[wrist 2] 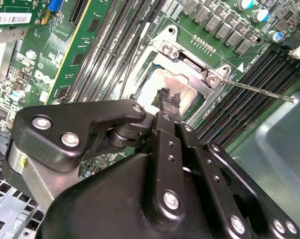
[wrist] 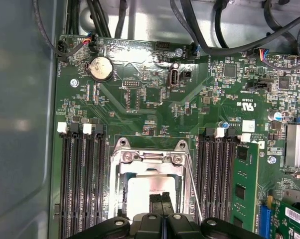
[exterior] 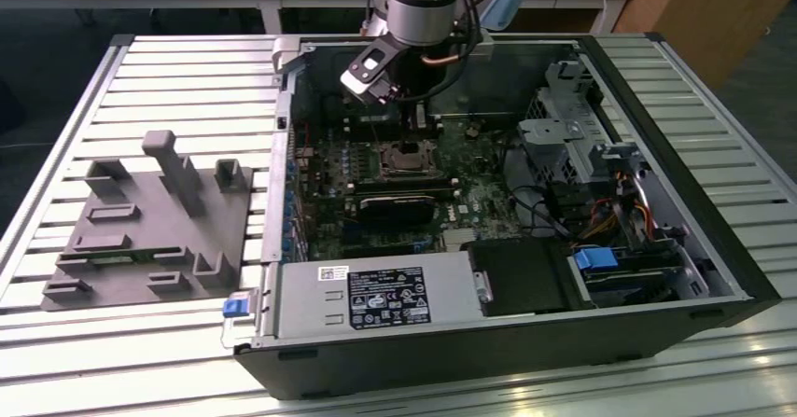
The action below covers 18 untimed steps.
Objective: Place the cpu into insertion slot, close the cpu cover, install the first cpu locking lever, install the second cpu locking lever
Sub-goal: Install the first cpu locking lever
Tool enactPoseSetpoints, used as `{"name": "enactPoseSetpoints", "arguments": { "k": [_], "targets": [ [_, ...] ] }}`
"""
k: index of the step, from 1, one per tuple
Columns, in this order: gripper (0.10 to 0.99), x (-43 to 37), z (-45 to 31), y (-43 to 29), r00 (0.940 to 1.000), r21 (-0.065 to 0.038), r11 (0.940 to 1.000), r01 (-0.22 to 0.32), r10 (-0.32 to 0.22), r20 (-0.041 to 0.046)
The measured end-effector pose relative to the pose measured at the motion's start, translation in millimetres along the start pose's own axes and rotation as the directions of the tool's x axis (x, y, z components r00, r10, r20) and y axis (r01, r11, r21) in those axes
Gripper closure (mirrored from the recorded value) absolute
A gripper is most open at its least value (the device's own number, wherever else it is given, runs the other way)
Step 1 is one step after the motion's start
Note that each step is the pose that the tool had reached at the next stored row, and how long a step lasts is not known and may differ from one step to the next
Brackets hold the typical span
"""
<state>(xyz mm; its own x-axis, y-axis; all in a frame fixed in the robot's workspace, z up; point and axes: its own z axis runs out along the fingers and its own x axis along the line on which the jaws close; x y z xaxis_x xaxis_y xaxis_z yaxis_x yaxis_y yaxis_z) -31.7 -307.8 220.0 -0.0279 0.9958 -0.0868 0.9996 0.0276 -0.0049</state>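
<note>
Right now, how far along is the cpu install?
Done: the cpu sits in the slot, and the cover looks folded down around it. In hand: the shut gripper hangs with its tips over the cpu, holding nothing I can see. Left: one lever sticks out loose over the memory slots, unlatched; the other lever I cannot make out.

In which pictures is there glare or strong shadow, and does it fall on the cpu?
Exterior view: light glares off the slatted table, and the motherboard lies dim. First wrist view: the cpu shines pale, almost washed out; the case wall carries a soft reflection. Second wrist view: the cpu is bright too, behind the dark gripper.
</note>
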Motion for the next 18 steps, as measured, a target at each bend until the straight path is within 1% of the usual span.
{"name": "enactPoseSetpoints", "arguments": {
  "k": [18],
  "targets": [
    [0.98, -0.2, -2.8, 0.0, 0.9999, 0.0, 1.0, 0.0, 0.0, 0.0115]
  ]
}}
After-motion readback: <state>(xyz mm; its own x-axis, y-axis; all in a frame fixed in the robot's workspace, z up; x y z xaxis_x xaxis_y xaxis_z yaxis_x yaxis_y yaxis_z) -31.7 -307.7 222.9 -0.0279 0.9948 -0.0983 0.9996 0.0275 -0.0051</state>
